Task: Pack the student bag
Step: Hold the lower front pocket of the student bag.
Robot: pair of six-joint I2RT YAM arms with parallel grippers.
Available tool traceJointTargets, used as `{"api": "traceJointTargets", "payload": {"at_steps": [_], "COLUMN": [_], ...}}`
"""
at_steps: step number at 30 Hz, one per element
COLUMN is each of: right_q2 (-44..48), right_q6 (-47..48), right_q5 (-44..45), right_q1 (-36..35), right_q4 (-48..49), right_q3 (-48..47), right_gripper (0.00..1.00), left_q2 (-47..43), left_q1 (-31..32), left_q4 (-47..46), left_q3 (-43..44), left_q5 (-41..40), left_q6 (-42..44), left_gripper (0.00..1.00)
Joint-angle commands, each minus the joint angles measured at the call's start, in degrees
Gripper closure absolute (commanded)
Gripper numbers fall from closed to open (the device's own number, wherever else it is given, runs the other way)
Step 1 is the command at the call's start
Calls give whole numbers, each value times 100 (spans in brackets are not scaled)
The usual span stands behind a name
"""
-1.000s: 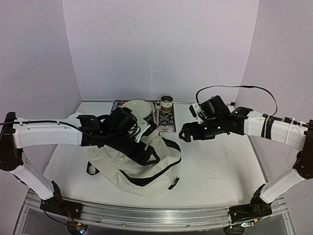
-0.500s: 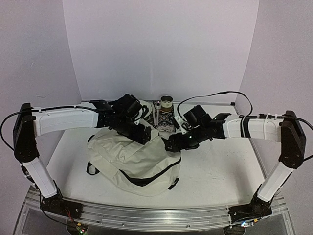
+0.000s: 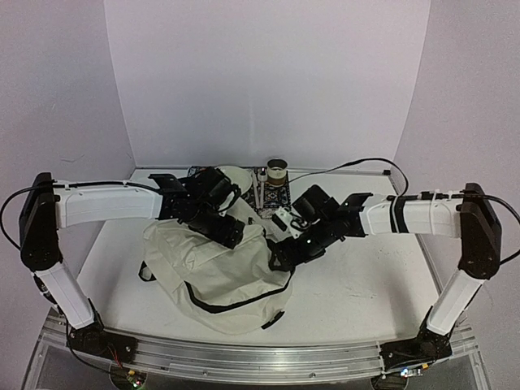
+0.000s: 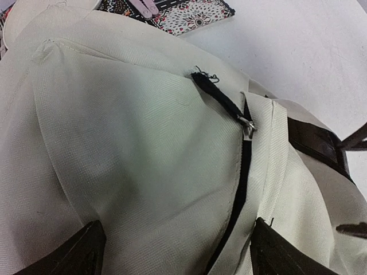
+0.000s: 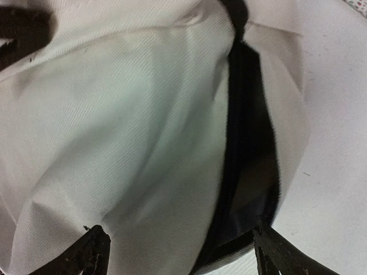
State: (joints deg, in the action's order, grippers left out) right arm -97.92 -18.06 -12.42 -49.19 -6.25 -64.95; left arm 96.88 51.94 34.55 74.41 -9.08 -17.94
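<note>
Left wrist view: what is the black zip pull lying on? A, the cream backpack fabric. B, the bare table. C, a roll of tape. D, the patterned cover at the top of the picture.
A: the black zip pull lies flat on the cream fabric of the backpack, beside its black zip line.

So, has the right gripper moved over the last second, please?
Yes: the right gripper went left and nearer, away from the patterned notebook, over the student bag.

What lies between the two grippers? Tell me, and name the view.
Only the cream fabric of the bag spans the gap from the left gripper to the right gripper. The top view shows it.
</note>
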Motion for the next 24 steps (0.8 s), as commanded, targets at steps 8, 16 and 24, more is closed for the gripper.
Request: {"api": "traceJointTargets", "payload": {"at_steps": [8,16,24], "right_q2": [-592,-1370,-1990], "right_q6": [1806,2644,2940], "right_q5": [-1241,-1848,-2177], "right_q1": [979,1026,1026], "right_q4": [-161,-102,-105], "right_q3": [-1131,-1837,-2389], "right_gripper": [30,52,55], "left_q2": [-184,77,478], "left_q1": [-34,-46,-58], "left_q4": [213,179,173], "left_q3": [414,942,1311], "left_q5": [91,170,550], "left_q6": [537,898,1291], "left_gripper": [11,11,14]}}
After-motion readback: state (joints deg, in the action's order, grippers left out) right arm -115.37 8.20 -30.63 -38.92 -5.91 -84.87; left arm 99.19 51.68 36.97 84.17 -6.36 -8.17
